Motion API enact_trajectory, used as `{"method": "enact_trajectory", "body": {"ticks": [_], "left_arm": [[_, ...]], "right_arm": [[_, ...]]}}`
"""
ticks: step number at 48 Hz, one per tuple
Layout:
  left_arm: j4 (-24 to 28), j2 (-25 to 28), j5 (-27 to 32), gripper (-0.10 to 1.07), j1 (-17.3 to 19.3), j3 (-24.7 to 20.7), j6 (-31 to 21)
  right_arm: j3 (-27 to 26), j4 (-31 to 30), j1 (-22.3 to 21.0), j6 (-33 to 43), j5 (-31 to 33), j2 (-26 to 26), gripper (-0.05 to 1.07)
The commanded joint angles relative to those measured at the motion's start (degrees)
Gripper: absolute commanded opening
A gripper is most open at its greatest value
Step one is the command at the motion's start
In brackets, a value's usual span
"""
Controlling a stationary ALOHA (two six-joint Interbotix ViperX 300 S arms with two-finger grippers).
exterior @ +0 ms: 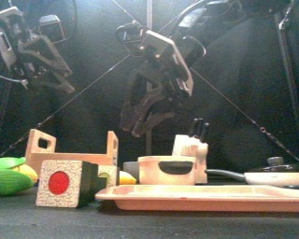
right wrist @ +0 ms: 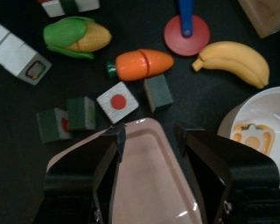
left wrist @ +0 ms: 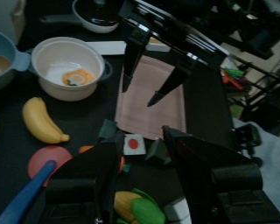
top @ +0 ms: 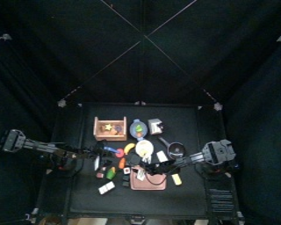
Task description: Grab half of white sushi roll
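Both arms (exterior: 159, 79) are black and jointed, with cables along them. Each gripper (left wrist: 143, 179) has two flat, matte black fingers.

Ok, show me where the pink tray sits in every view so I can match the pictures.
Top view: pink tray near the table's front edge, right of centre.
Front view: low and wide in the right foreground.
Left wrist view: mid-picture, just beyond the red-dot block.
Right wrist view: close to the camera, next to the same block.
Shared landmark: the red-dot block, off one tray edge.
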Motion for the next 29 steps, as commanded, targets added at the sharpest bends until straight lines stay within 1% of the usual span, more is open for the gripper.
{"method": "enact_trajectory", "body": {"ticks": [1,7,13,17,21,26,29], "left_arm": [[-1.1,-0.3,3.6,0.81,-0.7,-3.3,0.1],[-1.3,0.2,10.1,0.81,-0.6,-7.0,0.0],[-1.1,1.1,13.4,0.81,-0.4,-9.6,0.0],[-1.1,2.1,15.0,0.81,0.0,-10.5,-0.1],[-1.4,3.9,17.9,0.81,0.7,-11.4,-0.6],[-1.0,5.7,22.0,0.81,1.2,-12.7,-4.2],[1.6,6.7,24.2,0.81,1.2,-13.6,-7.6]], "right_arm": [[1.0,0.8,0.6,0.1,-0.1,-4.4,0.84],[3.5,3.2,1.1,0.1,-0.1,-6.9,0.84],[5.5,5.4,1.1,0.1,-0.1,-9.2,0.84],[6.9,6.6,1.4,0.1,-0.1,-11.2,0.84],[7.9,7.6,1.6,0.1,-0.1,-12.8,0.84],[9.2,8.5,1.6,0.1,-0.3,-14.8,0.84],[10.0,8.8,1.5,0.1,-0.3,-16.0,0.84]]}}
